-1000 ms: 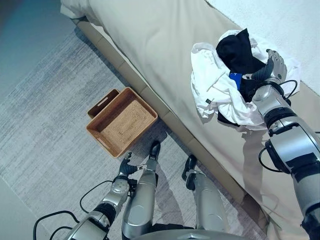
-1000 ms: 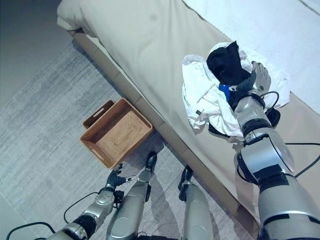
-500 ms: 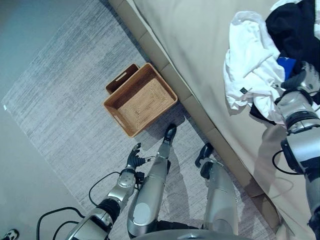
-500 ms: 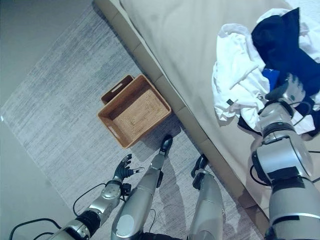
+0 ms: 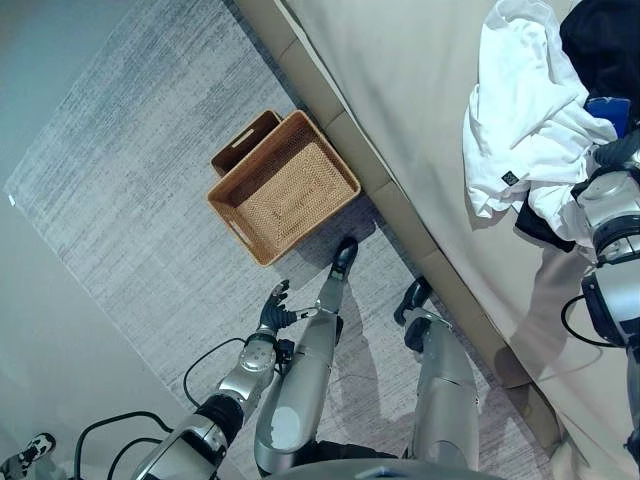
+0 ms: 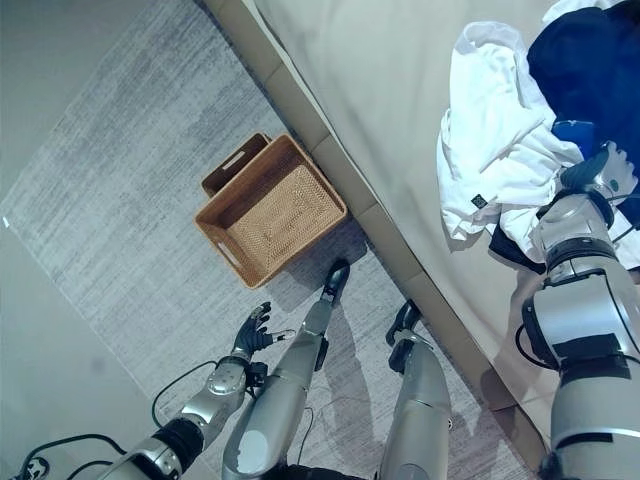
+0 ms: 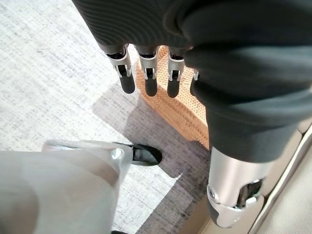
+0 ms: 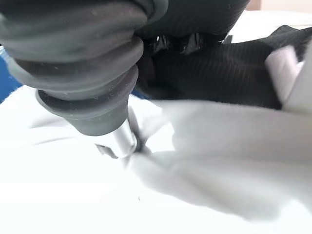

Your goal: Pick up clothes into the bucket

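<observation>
A pile of clothes lies on the bed at the right: a white garment (image 5: 520, 120), a black one (image 5: 605, 40) over it and a blue patch (image 5: 610, 108). My right hand (image 6: 598, 172) rests in the near edge of that pile; its wrist view has white cloth (image 8: 195, 165) and black cloth (image 8: 219, 78) pressed close against it. The woven brown basket (image 5: 232, 225) stands empty on the rug beside the bed. My left hand (image 5: 272, 310) hangs open low over the rug, just short of the basket (image 7: 180, 112), with nothing in its straight fingers (image 7: 146, 78).
The bed (image 5: 420, 80) has a beige cover, and its low padded side (image 5: 330, 120) runs diagonally right beside the basket. A grey rug (image 5: 140, 180) covers the floor under the basket, with bare floor (image 5: 50, 300) beyond its left edge.
The whole picture has shifted, so the camera has moved. My right hand has come down into the near edge of the clothes pile, and my left hand is still low over the rug.
</observation>
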`<state>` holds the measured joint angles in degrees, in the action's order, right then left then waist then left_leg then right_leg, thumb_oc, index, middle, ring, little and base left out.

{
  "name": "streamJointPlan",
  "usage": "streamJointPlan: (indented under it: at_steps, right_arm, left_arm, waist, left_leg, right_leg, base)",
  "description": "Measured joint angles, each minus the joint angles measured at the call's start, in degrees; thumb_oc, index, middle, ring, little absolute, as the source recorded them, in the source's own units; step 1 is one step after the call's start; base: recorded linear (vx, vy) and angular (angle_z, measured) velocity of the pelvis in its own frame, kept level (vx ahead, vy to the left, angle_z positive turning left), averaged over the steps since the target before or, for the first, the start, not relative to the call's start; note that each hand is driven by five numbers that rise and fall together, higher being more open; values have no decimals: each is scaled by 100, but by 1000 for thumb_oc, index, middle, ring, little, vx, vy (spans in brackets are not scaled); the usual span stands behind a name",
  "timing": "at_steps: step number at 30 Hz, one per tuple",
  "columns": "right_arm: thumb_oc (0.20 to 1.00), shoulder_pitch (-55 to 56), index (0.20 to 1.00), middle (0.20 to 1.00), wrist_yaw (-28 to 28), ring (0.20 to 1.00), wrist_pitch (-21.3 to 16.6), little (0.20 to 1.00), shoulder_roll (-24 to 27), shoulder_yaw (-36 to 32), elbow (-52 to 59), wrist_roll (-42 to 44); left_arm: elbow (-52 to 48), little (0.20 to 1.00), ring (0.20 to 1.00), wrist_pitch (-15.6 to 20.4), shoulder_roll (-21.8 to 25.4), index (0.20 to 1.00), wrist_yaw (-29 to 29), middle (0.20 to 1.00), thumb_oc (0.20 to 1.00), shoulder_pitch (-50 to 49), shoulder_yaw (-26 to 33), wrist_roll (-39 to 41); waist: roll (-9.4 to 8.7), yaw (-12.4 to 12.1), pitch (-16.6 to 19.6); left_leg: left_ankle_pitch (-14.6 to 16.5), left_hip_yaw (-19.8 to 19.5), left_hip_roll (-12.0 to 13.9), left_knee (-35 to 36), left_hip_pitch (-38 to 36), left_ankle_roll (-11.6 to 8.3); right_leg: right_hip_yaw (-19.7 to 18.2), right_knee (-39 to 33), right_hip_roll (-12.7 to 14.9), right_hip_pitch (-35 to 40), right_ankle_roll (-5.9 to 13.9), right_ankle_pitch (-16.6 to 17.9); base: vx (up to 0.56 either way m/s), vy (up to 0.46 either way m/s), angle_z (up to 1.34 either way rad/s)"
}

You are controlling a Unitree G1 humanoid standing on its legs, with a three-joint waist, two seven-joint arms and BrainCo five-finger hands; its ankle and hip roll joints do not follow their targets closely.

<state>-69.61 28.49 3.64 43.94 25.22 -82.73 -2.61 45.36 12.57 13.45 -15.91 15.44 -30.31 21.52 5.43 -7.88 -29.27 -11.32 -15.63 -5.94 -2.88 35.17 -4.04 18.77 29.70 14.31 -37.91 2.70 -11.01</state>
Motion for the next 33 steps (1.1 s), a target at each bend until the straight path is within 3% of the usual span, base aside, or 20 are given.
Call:
streamJointPlan:
  at_steps: [9,20,21,25,33]
  right_arm:
    - [200,-230,200,200,5,200,-149,200,-25,290,708,5]
    - [200,-844,200,200,479,200,-347,200,675,466,1891,182]
    - [200,-881,200,200,603,200,-344,200,749,410,2123,228]
    - [200,-976,200,200,1156,200,-379,200,1135,-2,2600,205]
    - [200,-880,200,200,2076,200,-371,200,1572,-972,2867,23]
  left_arm:
    - [70,1000,1000,18,4,1000,-17,1000,1000,92,13,-4]
    - [598,1000,1000,18,79,1000,-11,1000,1000,36,470,-49]
    - [645,1000,1000,18,136,1000,-12,1000,1000,-41,526,-52]
    - [800,1000,1000,15,135,1000,-35,1000,1000,-149,703,-69]
    - [831,1000,1000,22,155,1000,-81,1000,1000,-264,737,-248]
  waist:
    - [-5,249,2]
    - [-96,462,-7]
    - [-131,579,-5]
    - [-251,619,38]
    - [-261,567,64]
  left_leg:
    - [0,104,71,14,-500,11]
    - [18,462,322,171,-1327,32]
    - [41,483,344,195,-1450,55]
    - [70,641,403,231,-1543,71]
    - [95,642,392,243,-1656,109]
  right_leg:
    - [-78,-151,-85,487,-3,70]
    - [-385,-778,-428,1315,34,425]
    - [-413,-897,-474,1472,41,448]
    - [-568,-1085,-562,1545,58,554]
    - [-569,-1159,-567,1697,67,612]
  base:
    - [-23,11,-6]
    - [27,13,-20]
    - [72,18,-20]
    - [58,9,-24]
    - [11,5,-2]
